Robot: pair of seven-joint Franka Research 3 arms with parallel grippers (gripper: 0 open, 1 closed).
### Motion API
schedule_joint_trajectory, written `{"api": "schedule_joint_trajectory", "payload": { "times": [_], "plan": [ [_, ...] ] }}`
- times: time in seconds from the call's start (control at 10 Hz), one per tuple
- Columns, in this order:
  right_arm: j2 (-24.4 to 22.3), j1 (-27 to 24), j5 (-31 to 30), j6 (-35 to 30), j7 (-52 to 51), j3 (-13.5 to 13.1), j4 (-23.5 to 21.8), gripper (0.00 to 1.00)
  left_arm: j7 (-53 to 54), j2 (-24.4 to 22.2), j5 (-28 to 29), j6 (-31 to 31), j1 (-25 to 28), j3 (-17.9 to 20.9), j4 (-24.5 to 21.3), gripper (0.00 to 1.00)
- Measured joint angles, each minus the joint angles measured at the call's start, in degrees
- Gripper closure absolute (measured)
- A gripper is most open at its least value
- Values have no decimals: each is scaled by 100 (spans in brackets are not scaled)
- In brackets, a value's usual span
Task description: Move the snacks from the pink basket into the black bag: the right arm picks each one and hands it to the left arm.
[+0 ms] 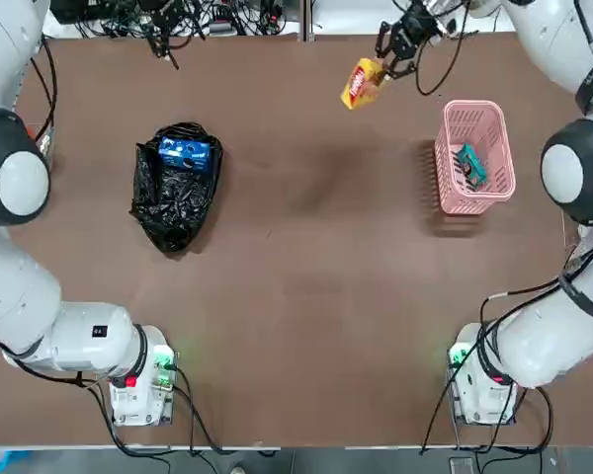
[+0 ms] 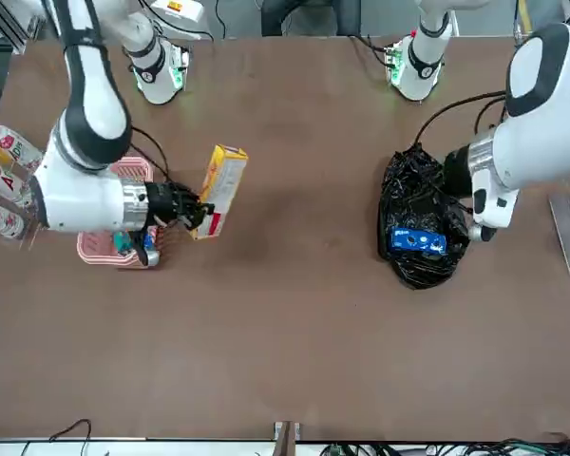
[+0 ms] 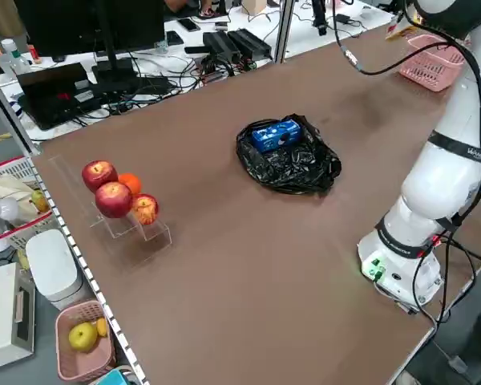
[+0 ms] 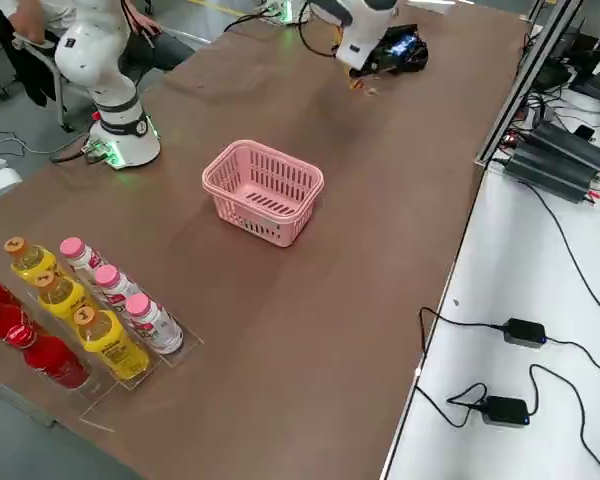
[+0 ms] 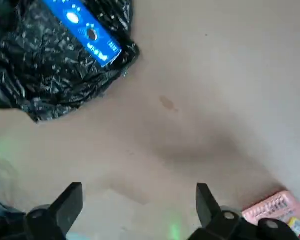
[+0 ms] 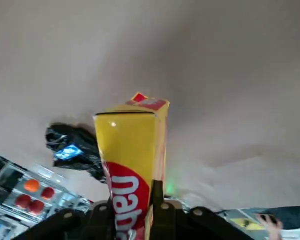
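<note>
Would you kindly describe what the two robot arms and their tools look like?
Both arms are bulky, glossy white, with rounded joints and grey-black bands. The left arm has a green-and-red-lit base; the right arm a green-lit one. Black cables trail from both. The left tool and right tool are black two-fingered.

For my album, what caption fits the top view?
Right hand holds yellow snack above table; blue snack on black bag.

You see the yellow snack (image 1: pixel 362 83) up off the table, the blue snack (image 1: pixel 185 153) on the black bag (image 1: pixel 173 202), the green snack (image 1: pixel 469 166) in the pink basket (image 1: pixel 474 114).

Robotics lab: cable-strewn benches (image 3: pixel 224 48)
</note>
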Motion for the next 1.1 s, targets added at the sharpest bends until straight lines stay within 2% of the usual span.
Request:
{"api": "schedule_joint_trajectory", "payload": {
  "times": [0.4,0.6,0.8,1.1],
  "plan": [
    [226,549,196,561,1063,1,348,73,-2159,-147,142,-18,-6,-159,32,0],
    [388,819,295,771,1708,1,614,73,-3342,-198,511,-39,-96,-387,30,0],
    [567,1088,330,1065,2288,2,903,73,-4573,-197,633,-59,-150,-656,-1,0],
    [756,1490,355,1602,2883,4,1046,73,-5552,-198,679,-176,-160,-966,-20,0]
  ]
}}
